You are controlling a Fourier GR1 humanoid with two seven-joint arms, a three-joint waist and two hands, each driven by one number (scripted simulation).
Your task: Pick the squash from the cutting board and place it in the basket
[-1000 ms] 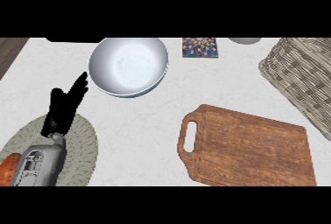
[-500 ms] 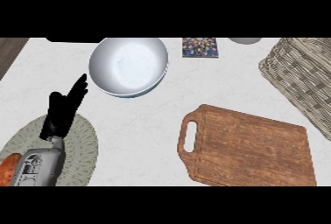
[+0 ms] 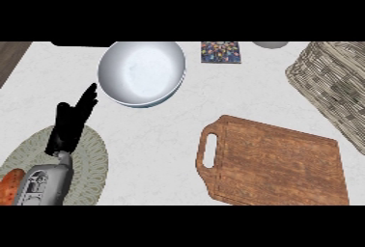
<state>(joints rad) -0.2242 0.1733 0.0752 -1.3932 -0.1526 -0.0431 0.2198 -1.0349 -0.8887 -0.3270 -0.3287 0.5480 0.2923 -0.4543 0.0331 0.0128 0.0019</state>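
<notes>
Brown wooden cutting board (image 3: 285, 164), no squash showing on it, lay well right of the black left hand (image 3: 70, 123), fingers straight and apart; woven wicker basket (image 3: 335, 91) farther right; right hand unseen.

The brown wooden cutting board (image 3: 278, 164) lies flat with nothing on it. The woven basket (image 3: 335, 82) sits just beside its far right corner.

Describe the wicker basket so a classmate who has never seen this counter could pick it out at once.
Start at the wooden cutting board with its handle slot, lying at the counter's near right. Look beyond it toward the right edge: the basket sits there, partly cut off by the view. It is the only woven thing, grey-brown wicker, unlike the smooth white bowl at the far left.
</notes>
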